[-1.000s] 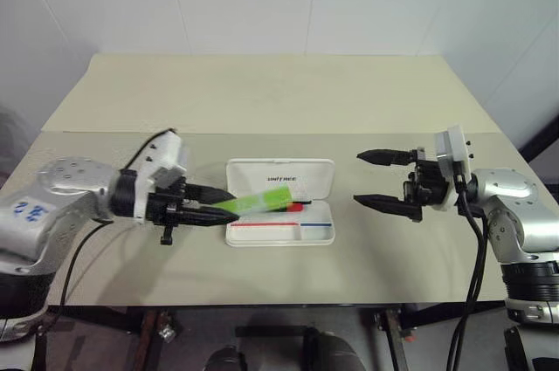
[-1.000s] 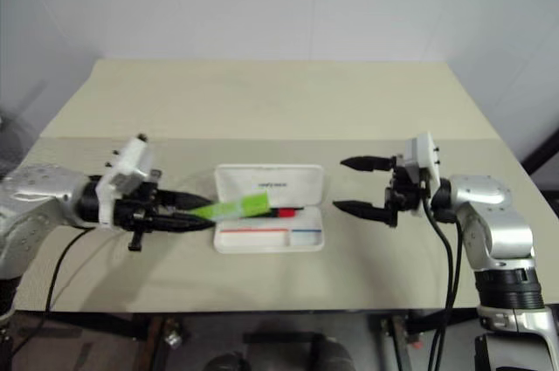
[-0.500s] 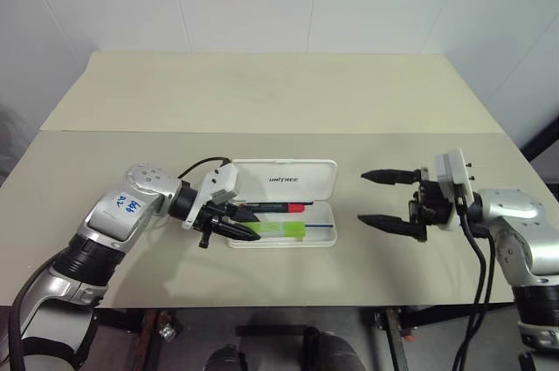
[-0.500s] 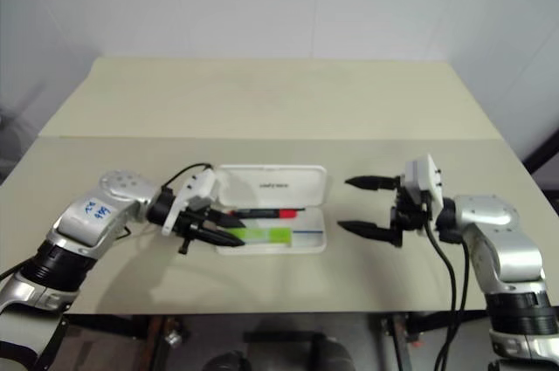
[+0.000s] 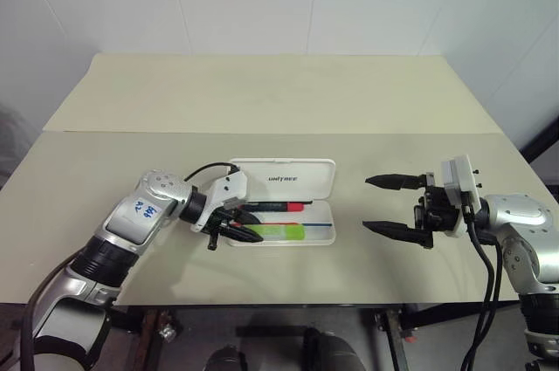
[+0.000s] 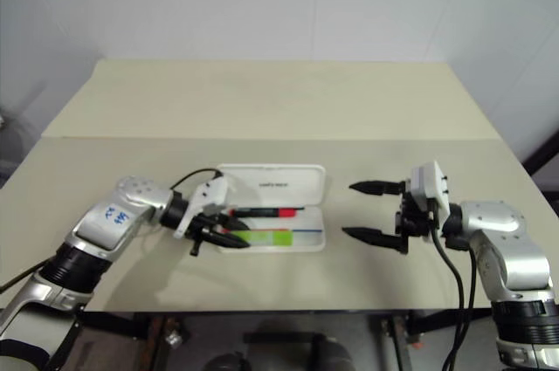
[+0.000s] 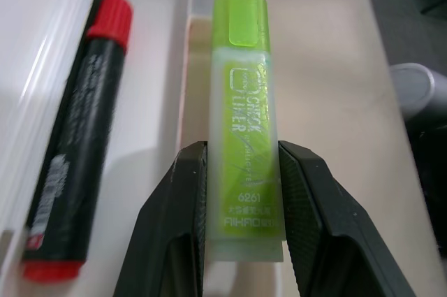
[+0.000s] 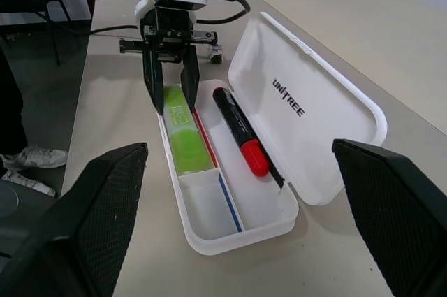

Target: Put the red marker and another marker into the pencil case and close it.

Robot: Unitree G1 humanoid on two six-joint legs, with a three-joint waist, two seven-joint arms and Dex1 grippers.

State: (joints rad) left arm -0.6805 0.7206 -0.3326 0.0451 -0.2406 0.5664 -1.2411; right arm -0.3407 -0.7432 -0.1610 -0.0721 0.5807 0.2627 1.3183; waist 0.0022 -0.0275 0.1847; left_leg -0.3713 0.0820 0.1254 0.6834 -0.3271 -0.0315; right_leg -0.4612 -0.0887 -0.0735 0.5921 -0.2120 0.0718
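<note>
I'm seating the green marker (image 7: 244, 115) in the case (image 5: 284, 181) beside the red marker (image 5: 272, 207), my left gripper (image 7: 241, 192) clamped on it. Right gripper (image 5: 391, 205), spread wide and empty, hangs right of the case. Next I'd release, then fold the lid down.

head stereo overhead, wrists near pencil case (image 8: 230, 192)

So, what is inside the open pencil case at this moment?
Inside the pencil case lie the red marker and the green marker; the left gripper is shut on the green one. Its fingers cover part of it.
</note>
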